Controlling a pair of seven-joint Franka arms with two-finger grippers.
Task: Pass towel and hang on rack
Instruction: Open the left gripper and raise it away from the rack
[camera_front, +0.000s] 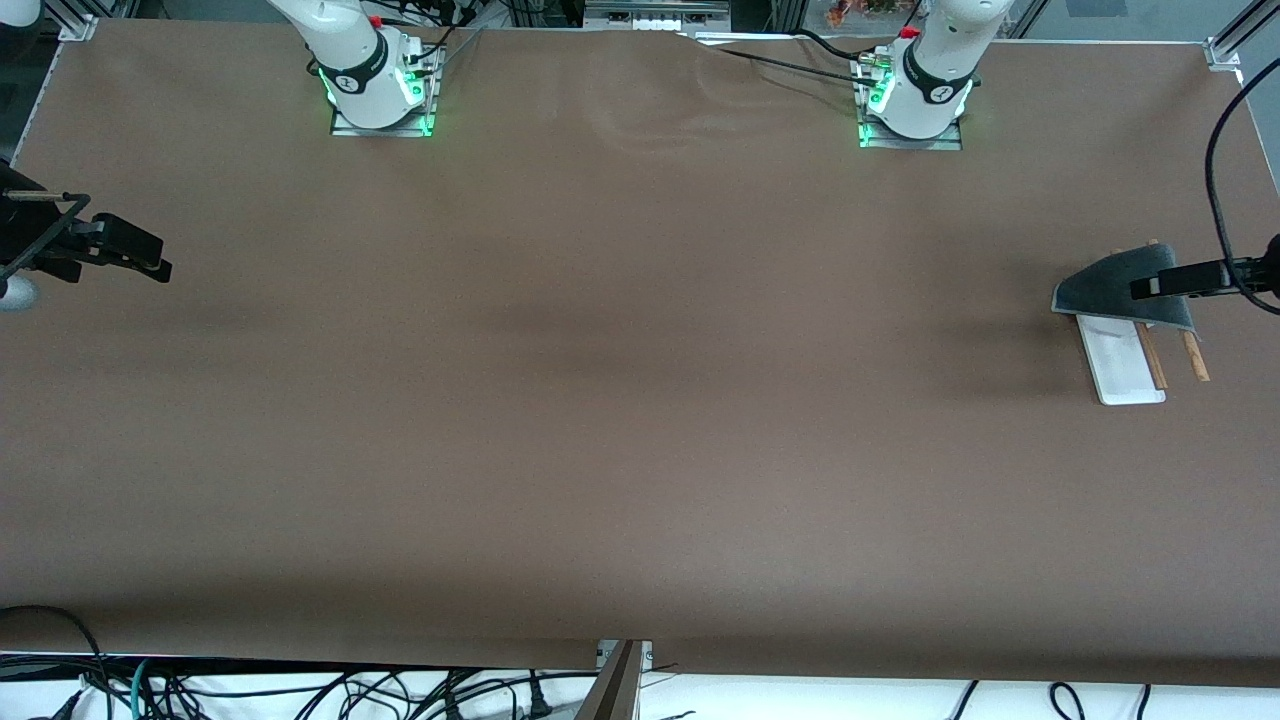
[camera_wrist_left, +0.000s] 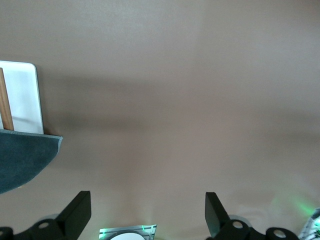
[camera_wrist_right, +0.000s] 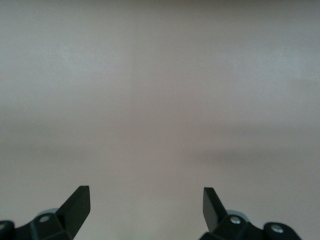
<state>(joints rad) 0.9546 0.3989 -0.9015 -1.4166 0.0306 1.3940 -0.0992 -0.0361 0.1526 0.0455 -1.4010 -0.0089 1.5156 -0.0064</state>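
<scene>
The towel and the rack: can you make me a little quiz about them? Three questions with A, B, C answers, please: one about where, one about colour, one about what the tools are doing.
1. Where is the towel?
A. Draped over the rack
B. Flat on the table's middle
C. Held by the right tool

2. What colour is the towel face that shows?
A. Bright yellow
B. Dark grey
C. White

3. How is the left tool?
A. Shut on the towel
B. Shut on a rod
C. Open, holding nothing

Answers:
1 A: the cloth lies across the brown rods above the white base, at the left arm's end of the table.
2 B: both the front and left wrist views show a dark grey face.
3 C: its fingers stand wide apart over bare table. The right tool waits open at its own end.
</scene>
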